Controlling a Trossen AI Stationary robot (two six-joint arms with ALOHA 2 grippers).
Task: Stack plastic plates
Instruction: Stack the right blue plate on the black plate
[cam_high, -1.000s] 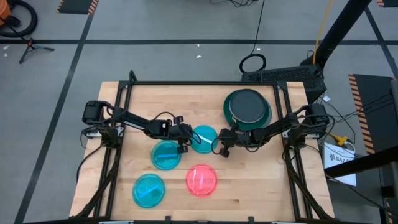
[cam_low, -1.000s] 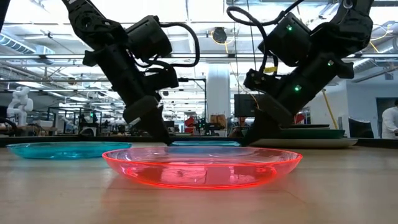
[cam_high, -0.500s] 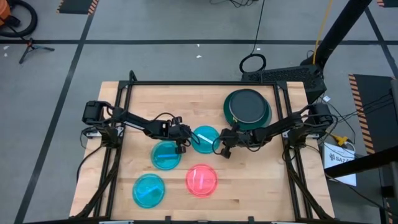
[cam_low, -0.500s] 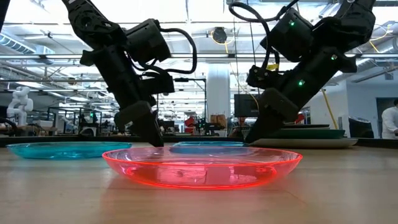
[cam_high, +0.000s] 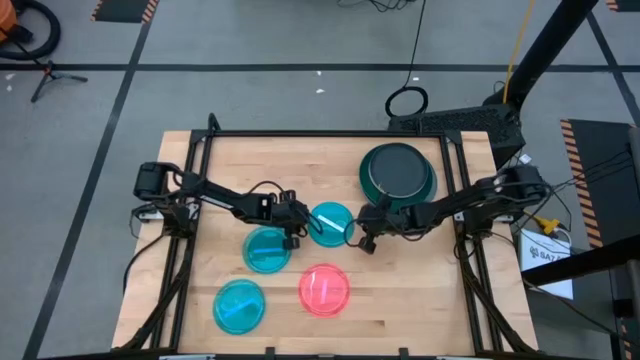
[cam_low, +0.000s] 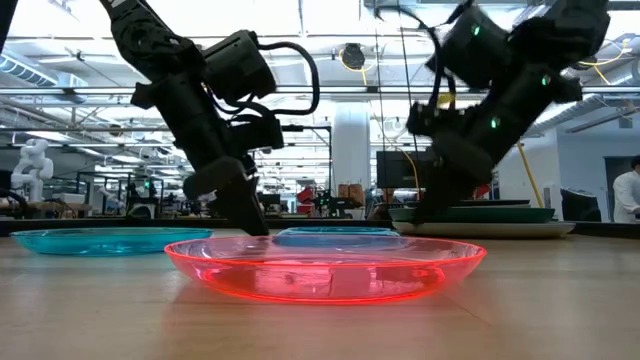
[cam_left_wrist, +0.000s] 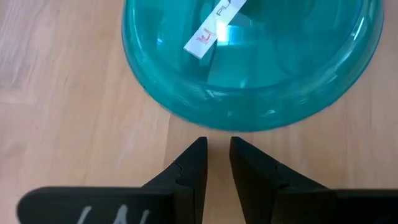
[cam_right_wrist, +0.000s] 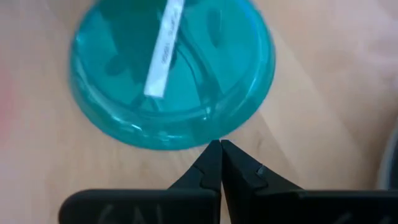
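Observation:
Three translucent cyan plates lie on the wooden table: one in the middle (cam_high: 329, 222), one to its near left (cam_high: 267, 249), one near the front edge (cam_high: 240, 305). A translucent red-pink plate (cam_high: 325, 290) lies in front (cam_low: 325, 268). A dark green plate with a black one on top (cam_high: 398, 172) forms a stack at the far right; a pale plate shows at the bottom. My left gripper (cam_high: 300, 232) stands just left of the middle cyan plate (cam_left_wrist: 249, 62), its tips (cam_left_wrist: 217, 146) narrowly open and short of the rim. My right gripper (cam_high: 358, 238) is shut at that plate's right rim (cam_right_wrist: 214, 140). My right gripper's shut fingertips (cam_right_wrist: 212, 155) stand at the right rim of the middle cyan plate (cam_right_wrist: 205, 138), slanting down from the table's right. Whether they touch the rim, I cannot tell. The plate lies flat on the table.
The stack of large plates (cam_low: 480, 215) sits behind the right arm near the far right corner. Bare wood lies between the plates and along the table's left and right sides. A black frame (cam_high: 320, 133) runs round the table's far edge.
My right arm has swung to a steeper slant and its gripper has shifted slightly toward the table's right, staying by the middle cyan plate's rim. My left gripper has stayed nearly where it was. The plates have stayed where they were.

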